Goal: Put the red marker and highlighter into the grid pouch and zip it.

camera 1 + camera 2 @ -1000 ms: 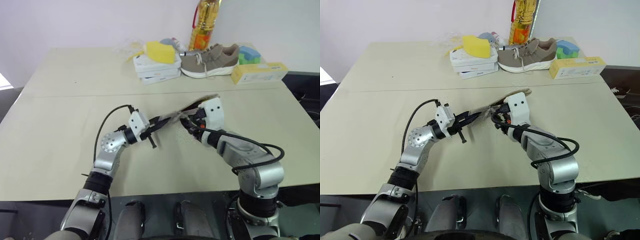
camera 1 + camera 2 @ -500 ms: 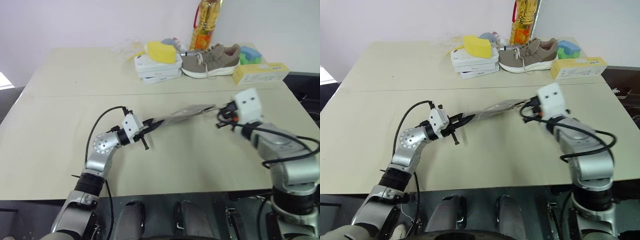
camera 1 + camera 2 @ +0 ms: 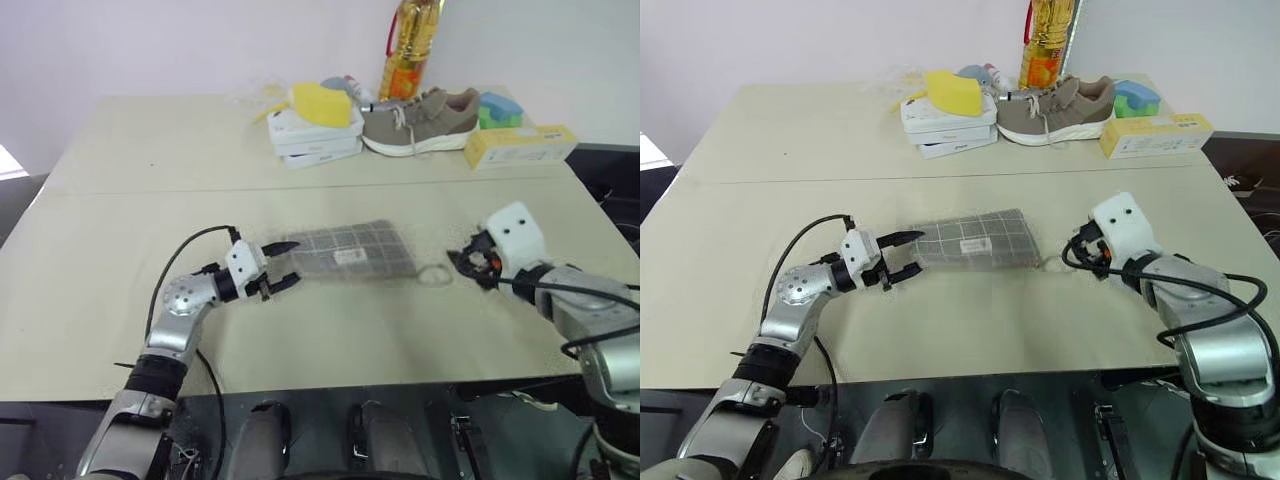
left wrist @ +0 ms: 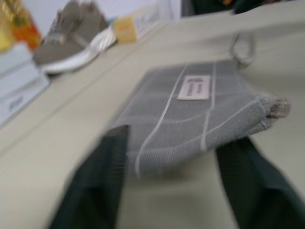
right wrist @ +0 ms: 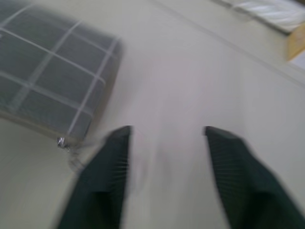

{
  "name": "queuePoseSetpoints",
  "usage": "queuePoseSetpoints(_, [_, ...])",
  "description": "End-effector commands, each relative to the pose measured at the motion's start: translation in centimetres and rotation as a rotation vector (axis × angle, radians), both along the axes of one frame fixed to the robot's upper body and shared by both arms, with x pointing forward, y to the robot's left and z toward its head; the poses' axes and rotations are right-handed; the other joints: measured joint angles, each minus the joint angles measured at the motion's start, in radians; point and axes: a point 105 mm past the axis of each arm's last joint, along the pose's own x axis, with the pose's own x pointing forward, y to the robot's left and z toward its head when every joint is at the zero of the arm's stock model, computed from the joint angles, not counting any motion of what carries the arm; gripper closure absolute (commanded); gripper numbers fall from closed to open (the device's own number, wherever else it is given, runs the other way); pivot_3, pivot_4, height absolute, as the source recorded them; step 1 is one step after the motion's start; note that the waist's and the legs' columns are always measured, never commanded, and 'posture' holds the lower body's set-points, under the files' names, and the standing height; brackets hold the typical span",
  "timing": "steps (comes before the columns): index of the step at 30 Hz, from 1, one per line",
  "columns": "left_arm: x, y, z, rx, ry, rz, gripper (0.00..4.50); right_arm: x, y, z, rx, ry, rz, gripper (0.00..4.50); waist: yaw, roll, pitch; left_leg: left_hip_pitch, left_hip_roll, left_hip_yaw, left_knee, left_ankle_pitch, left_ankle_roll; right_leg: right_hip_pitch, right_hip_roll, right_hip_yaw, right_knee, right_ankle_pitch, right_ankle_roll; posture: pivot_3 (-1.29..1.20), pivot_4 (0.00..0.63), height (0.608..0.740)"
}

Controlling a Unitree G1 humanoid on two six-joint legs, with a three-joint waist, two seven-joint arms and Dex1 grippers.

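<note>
The grid pouch (image 3: 350, 252), grey with white lines and a small white label, lies flat on the table between my two grippers. My left gripper (image 3: 292, 262) is open at the pouch's left end, with a finger on either side of its corner, as the left wrist view shows around the pouch (image 4: 200, 114). My right gripper (image 3: 1080, 255) is open and empty, a little to the right of the pouch. The zip pull's ring (image 3: 435, 275) rests on the table between the pouch and that gripper. The red marker and the highlighter are out of view.
Along the table's back edge stand a stack of white boxes (image 3: 313, 135) with a yellow sponge on top, a grey shoe (image 3: 420, 118), a yellow bottle (image 3: 408, 50) and a long yellow box (image 3: 520, 146). A seam crosses the table (image 3: 120, 190) behind the pouch.
The pouch was held up between both shut grippers and now lies flat on the table. Both grippers have opened and let go. The right arm swung right, the left drew left and down.
</note>
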Motion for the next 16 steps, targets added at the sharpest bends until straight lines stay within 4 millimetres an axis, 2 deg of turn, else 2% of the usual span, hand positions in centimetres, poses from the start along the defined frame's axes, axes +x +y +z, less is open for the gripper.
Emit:
queuePoseSetpoints(1, [0.9,3.4,-1.3,0.018,0.122,0.169,0.03,-1.1,0.4,1.2,0.005,-0.07,0.081,0.95,0.0,0.0,0.0,0.0,0.0,0.0,0.0,0.0,0.0,0.0,0.0,0.0,0.0,0.0,0.0,0.0,0.15,0.74])
queuePoseSetpoints(4, [0.4,5.2,-2.4,-0.006,0.213,0.248,0.03,-2.1,-0.2,0.4,0.045,-0.065,0.081,0.95,0.0,0.0,0.0,0.0,0.0,-0.001,0.0,0.0,0.0,0.0,0.0,0.0,0.0,0.0,0.0,0.0,0.15,0.74])
queuePoseSetpoints(6, [0.1,7.5,-2.6,-0.065,0.262,0.36,0.03,-2.6,-1.8,-0.3,0.098,-0.08,0.016,0.95,-0.002,0.0,0.0,0.001,0.0,-0.001,0.0,0.0,0.0,0.001,0.0,0.0,0.0,0.0,0.0,0.0,0.15,0.74])
queuePoseSetpoints(8, [-0.1,9.0,-3.3,-0.048,0.308,0.449,0.03,-3.1,-2.8,-0.7,0.165,-0.095,-0.025,0.95,-0.004,0.0,0.0,0.003,0.001,0.0,-0.001,0.0,0.0,0.001,0.0,0.001,0.0,0.0,0.0,0.0,0.15,0.74])
queuePoseSetpoints(12, [-0.6,9.9,-3.3,-0.039,0.304,0.493,0.03,-3.5,-3.5,-1.1,0.234,-0.114,-0.041,0.95,-0.012,0.002,-0.001,0.007,0.001,0.001,-0.002,0.0,0.0,0.003,0.001,0.002,0.0,0.0,0.0,0.0,0.15,0.74])
queuePoseSetpoints(16, [-1.0,9.8,-2.9,-0.023,0.288,0.477,0.03,-3.4,-3.4,-1.9,0.247,-0.102,-0.037,0.95,-0.016,0.002,-0.001,0.014,0.002,0.001,-0.004,0.0,-0.001,0.01,0.001,0.003,-0.001,-0.003,-0.004,0.0,0.15,0.74])
